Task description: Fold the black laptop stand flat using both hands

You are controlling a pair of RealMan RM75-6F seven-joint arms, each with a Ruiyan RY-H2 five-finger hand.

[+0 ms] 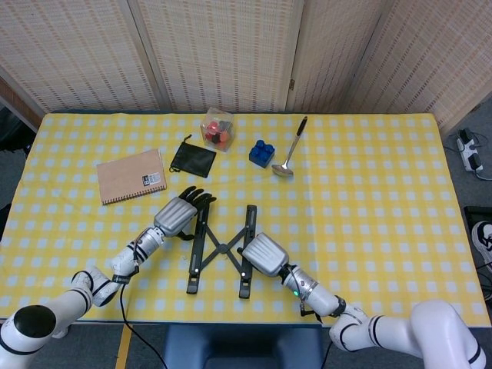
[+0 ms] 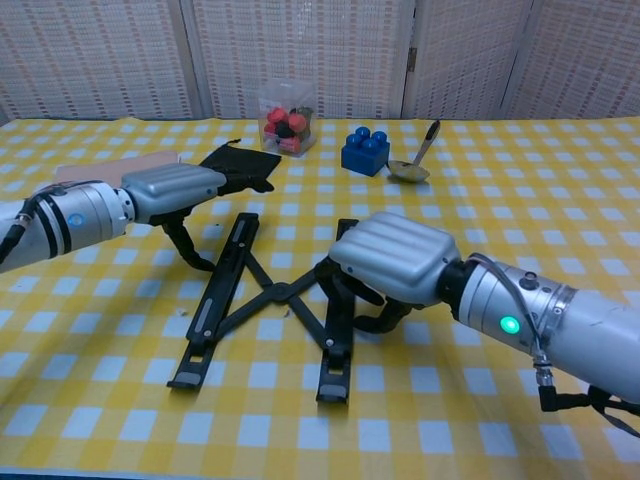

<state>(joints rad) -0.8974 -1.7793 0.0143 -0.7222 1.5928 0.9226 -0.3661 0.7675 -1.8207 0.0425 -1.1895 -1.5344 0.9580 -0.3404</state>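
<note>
Tabletop (image 1: 369, 231) covered in a yellow-and-white checked cloth, seen from the head and chest cameras. At its near centre we see the black laptop stand (image 1: 221, 248) (image 2: 270, 296), lying on the cloth with its two long rails close to parallel and joined by crossed links between them.

We find the left robot hand (image 1: 178, 213) (image 2: 180, 190) at the far end of the left rail, its fingers extended forward over the rail top and its thumb hooked down beside the rail; we cannot tell whether it actually grips the rail. The right robot hand (image 1: 263, 254) (image 2: 395, 260) sits against the right rail, its dark fingers curled around that rail from the outer side, holding it.

Toward the far side of the tabletop we note a tan notebook (image 1: 131, 176), a black pouch (image 1: 193, 159) (image 2: 240, 163), a clear box of red and black pieces (image 1: 217, 129) (image 2: 286, 117), a blue building block (image 1: 261, 153) (image 2: 366, 152) and a metal ladle (image 1: 290, 148) (image 2: 417, 155), all well apart from the stand.
</note>
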